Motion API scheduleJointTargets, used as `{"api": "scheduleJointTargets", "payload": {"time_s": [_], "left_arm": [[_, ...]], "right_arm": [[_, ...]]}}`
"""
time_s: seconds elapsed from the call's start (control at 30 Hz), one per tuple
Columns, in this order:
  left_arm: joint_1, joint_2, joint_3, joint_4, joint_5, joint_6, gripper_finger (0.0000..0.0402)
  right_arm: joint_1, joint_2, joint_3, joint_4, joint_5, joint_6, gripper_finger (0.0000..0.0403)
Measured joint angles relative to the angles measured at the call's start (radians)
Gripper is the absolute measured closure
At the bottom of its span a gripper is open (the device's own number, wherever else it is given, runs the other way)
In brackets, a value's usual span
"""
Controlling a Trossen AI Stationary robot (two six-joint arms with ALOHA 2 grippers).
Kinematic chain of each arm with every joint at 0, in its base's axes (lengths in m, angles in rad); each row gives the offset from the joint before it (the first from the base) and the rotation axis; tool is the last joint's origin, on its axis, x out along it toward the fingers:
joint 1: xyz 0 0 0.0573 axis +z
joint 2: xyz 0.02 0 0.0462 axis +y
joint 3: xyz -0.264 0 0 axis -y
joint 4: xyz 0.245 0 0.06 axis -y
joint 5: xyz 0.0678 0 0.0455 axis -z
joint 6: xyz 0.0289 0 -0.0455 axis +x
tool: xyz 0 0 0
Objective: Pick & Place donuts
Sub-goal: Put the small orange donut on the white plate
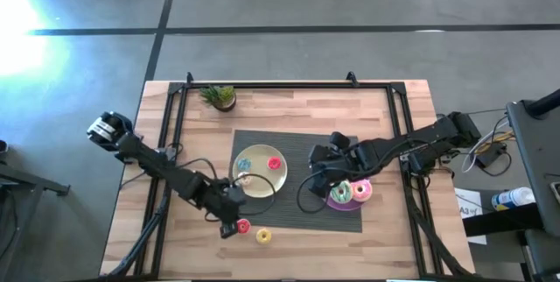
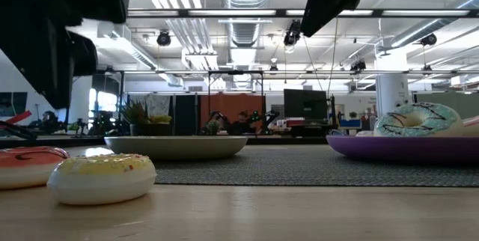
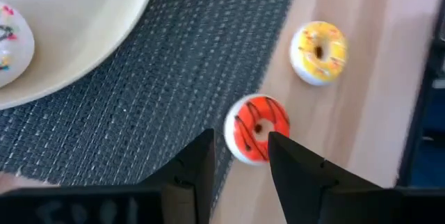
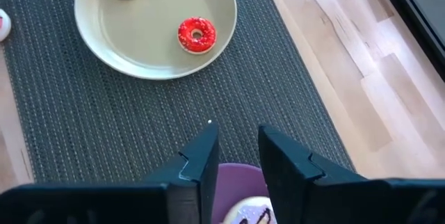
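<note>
yellow mini donut [image 2: 101,179], nearest the low camera, on bare wood just off the mat [image 1: 297,221]; in the high view at 4 o'clock of the orange mini donut [image 3: 257,128]. left gripper [image 3: 240,156]: fingers parted, empty, straddling the orange donut at the mat's edge. advice: centre over the ring, descend square, close gently so it does not squirt sideways. yellow plate [image 4: 139,50]: holds red, cream, blue minis. right gripper [image 4: 233,151]: parted, idle above the purple plate [image 2: 404,150].
</note>
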Motion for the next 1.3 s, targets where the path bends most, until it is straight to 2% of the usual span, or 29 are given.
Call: {"api": "scheduleJointTargets", "payload": {"time_s": [0.4, 0.63, 0.73, 0.97, 1.13, 1.3], "left_arm": [[-0.014, 0.192, 0.069, 0.025, 0.028, -0.015, 0.0294], [-0.014, 0.257, 0.1, 0.014, 0.028, -0.038, 0.0294], [-0.014, 0.261, 0.1, 0.013, 0.027, -0.048, 0.0306], [0.002, 0.197, 0.096, -0.031, 0.011, -0.063, 0.0393], [0.081, 0.09, 0.123, -0.138, -0.074, -0.009, 0.04], [0.269, 0.007, 0.127, -0.146, -0.127, 0.142, 0.0401]], "right_arm": [[0.037, 0.0, -0.002, -0.026, 0.0, 0.008, 0.0314], [0.046, 0.0, -0.005, -0.029, 0.003, 0.015, 0.0307], [0.046, 0.0, -0.006, -0.029, 0.003, 0.015, 0.031], [0.046, 0.0, -0.008, -0.029, 0.004, 0.015, 0.032], [0.046, 0.0, -0.011, -0.029, 0.005, 0.012, 0.0324], [0.045, 0.0, -0.013, -0.027, 0.018, 0.028, 0.0318]]}}
